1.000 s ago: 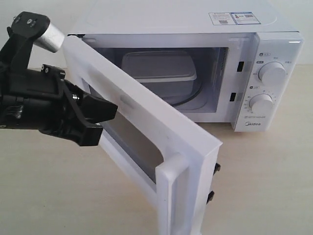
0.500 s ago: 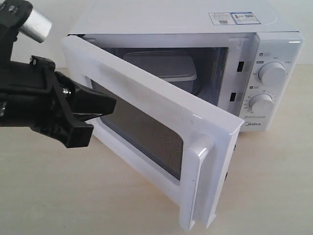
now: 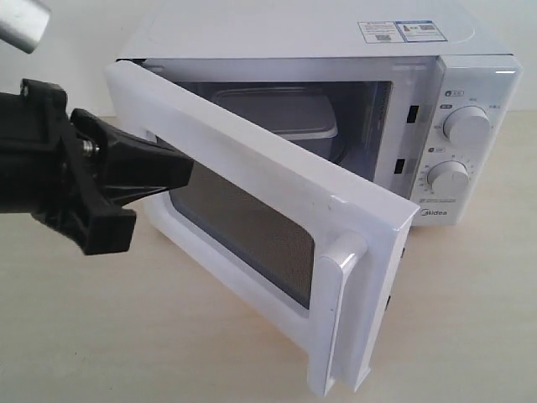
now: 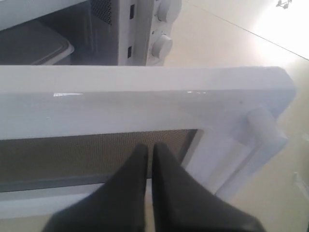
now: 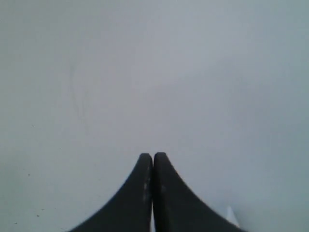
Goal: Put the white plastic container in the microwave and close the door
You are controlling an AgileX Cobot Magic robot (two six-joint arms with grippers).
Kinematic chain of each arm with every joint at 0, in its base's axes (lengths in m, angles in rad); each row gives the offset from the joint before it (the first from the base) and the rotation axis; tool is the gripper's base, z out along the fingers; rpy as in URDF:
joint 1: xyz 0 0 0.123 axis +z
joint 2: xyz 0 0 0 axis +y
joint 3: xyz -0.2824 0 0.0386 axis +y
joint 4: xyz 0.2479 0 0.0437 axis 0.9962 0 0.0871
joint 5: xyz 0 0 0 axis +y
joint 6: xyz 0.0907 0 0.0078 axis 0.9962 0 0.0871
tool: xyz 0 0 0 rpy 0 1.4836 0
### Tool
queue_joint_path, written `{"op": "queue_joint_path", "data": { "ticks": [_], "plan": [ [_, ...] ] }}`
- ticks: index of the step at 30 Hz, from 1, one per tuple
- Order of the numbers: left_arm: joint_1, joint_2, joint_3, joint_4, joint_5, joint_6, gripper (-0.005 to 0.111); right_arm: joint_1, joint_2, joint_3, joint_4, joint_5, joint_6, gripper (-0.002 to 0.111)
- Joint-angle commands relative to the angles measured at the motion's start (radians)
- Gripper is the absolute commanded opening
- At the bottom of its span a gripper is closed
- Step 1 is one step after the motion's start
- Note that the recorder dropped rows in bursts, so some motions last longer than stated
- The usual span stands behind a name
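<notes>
Plastic and pale, the white plastic container (image 3: pixel 277 113) sits inside the microwave (image 3: pixel 294 38) around the middle of the cavity, so the first half looks done, while the door (image 3: pixel 277 180) stands about half open, its handle end swung near and right. The left gripper (image 3: pixel 186 172), jaws clenched on nothing, has its tip at the door's outer face by the dark window (image 3: pixel 243 227), seemingly set to push it shut. The right gripper (image 5: pixel 153 157) is clenched empty too, over a bare pale surface.
</notes>
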State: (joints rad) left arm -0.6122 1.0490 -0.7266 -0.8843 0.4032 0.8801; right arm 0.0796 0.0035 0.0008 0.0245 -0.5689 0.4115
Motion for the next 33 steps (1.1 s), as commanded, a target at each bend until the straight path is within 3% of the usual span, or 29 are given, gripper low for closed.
{"op": "queue_joint_path", "data": {
  "ticks": [1,5,9,12,15,18,24,29,33],
  "plan": [
    [-0.005,0.117,0.004,-0.111,-0.052,0.137,0.004,0.000,-0.003,-0.001,-0.079,0.132,0.252,0.000],
    [-0.005,0.245,-0.041,-0.182,-0.040,0.220,0.004,0.000,-0.003,-0.001,-0.182,0.256,0.521,0.000],
    [-0.005,0.298,-0.131,-0.204,-0.023,0.265,0.004,0.000,-0.003,-0.001,-0.495,0.256,0.699,0.000],
    [-0.005,0.347,-0.202,-0.212,-0.023,0.265,0.004,0.000,-0.003,-0.001,-0.794,0.185,1.034,0.000],
    [-0.005,0.388,-0.244,-0.212,-0.034,0.265,0.004,0.000,-0.003,-0.001,-0.939,0.017,1.101,0.000],
    [-0.005,0.405,-0.261,-0.212,-0.035,0.265,0.004,0.000,-0.003,-0.025,-1.017,0.006,1.178,0.000],
    [-0.005,0.365,-0.267,-0.212,-0.034,0.265,0.004,0.000,0.111,-0.243,-1.169,0.029,1.235,0.000],
    [-0.005,0.313,-0.267,-0.212,-0.034,0.265,0.004,0.000,0.311,-0.461,-1.448,0.006,1.471,0.000],
    [-0.005,0.270,-0.267,-0.212,-0.014,0.242,0.004,0.000,0.498,-0.592,-1.586,-0.153,1.687,0.000]
  ]
}}
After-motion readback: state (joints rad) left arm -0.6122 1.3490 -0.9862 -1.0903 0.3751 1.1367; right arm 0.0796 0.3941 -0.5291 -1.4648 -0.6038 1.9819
